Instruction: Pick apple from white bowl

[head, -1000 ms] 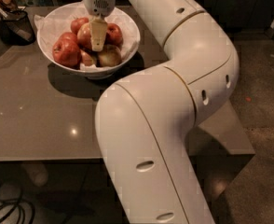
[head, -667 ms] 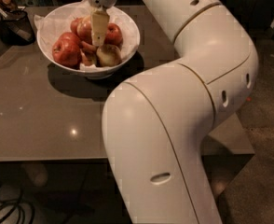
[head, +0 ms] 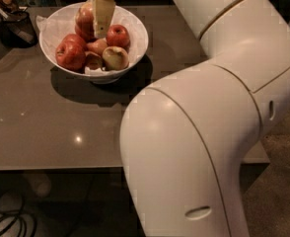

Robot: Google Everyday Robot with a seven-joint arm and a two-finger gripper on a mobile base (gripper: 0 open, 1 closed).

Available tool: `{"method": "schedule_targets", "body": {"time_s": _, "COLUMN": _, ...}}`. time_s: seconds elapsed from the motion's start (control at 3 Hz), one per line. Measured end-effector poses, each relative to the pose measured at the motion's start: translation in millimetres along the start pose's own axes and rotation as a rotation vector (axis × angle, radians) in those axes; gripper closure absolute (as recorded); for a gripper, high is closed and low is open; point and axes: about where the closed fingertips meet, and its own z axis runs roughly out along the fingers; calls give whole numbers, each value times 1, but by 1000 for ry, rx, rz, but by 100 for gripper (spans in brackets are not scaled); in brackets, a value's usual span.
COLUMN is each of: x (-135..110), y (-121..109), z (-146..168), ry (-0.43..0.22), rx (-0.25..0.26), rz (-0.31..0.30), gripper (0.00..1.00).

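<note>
At eleven o'clock in the camera view: white bowl [head: 138, 42], wide, round, glossy, on a small foot, standing on a grey-brown glossy table [head: 46, 122] and casting a dark shadow toward five o'clock. Lining: crinkled white paper [head: 48, 23], showing above the rim at ten o'clock. Contents: several apples in a heap. Item one, the apple [head: 84, 18], pale pinkish-red, largest of the lot, at the bowl's twelve o'clock, topmost on the heap, its crown above the rim line. Item two, dark red apple [head: 70, 54], at eight o'clock in the bowl. Item three, second red apple [head: 118, 35], at three o'clock in the bowl. Item four, yellow-green apple [head: 115, 58], at five o'clock, near the front wall. Further smaller fruit between these, partly hidden. Gripper [head: 103, 19]: pale, hanging down from the top edge over the bowl's twelve o'clock, right against the three o'clock side of the apple and overlapping it; whether it is closed on the apple or merely beside it, cannot tell. Robot arm [head: 209, 132]: large, white, jointed, filling the view from one o'clock round to six o'clock. Small dark container [head: 18, 26]: on the table at nine o'clock of the bowl, apart from it. Floor cables [head: 2, 222]: at seven o'clock, below the table edge.
</note>
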Motion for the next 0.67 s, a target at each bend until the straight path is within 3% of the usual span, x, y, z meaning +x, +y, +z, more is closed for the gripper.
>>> {"method": "schedule_targets", "body": {"time_s": 0.67, "x": -42, "y": 27, "z": -58, "ry": -70, "rx": 43, "rz": -132, "gripper": 100}}
